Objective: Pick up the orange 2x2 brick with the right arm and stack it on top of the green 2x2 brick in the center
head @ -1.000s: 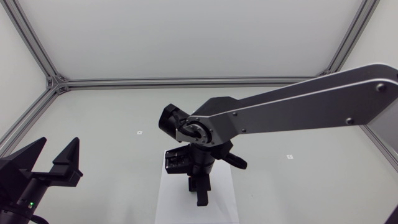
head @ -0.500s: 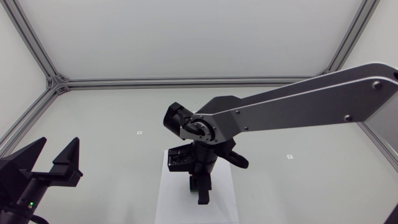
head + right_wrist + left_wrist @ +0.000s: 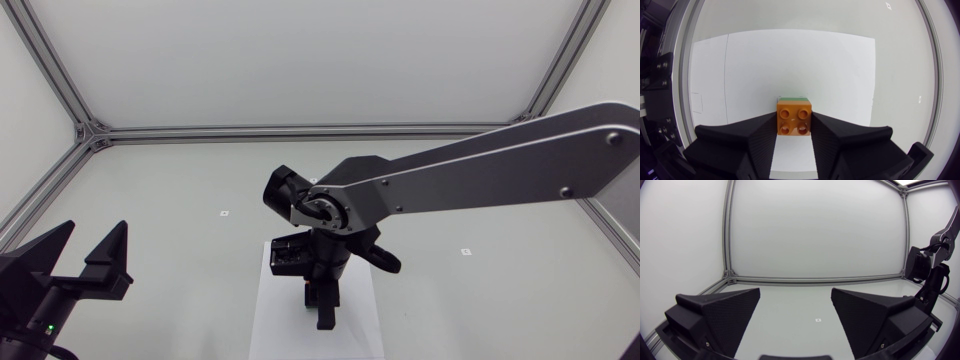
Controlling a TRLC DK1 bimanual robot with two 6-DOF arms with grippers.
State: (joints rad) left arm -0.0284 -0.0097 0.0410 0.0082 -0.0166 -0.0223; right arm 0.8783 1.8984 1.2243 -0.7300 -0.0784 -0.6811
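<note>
Tabletop (image 3: 180, 180): pale grey surface, carrying all the items below.

Right arm (image 3: 480, 175): silver-grey link entering from the right side and reaching to the middle, wrist pointing down.

White sheet (image 3: 275, 320): lies flat on the tabletop at the centre, directly under the right arm's wrist.

Left gripper (image 3: 92, 228): high at the left side, well apart from the sheet. Fingers spread wide, nothing between them (confirmed in its own wrist view).

Right gripper (image 3: 795, 122): over the sheet, fingers closed in on two opposite sides of the orange 2x2 brick (image 3: 795, 121), both in contact.

Orange 2x2 brick: held studs up between the fingertips, over the middle of the sheet.

Green 2x2 brick (image 3: 794, 98): shows only as a thin strip along the orange brick's far edge, beneath it. Whether the two are pressed together cannot be told.

Markings: two small square marks (image 3: 224, 213) on the tabletop flank the sheet, too small to read.
</note>
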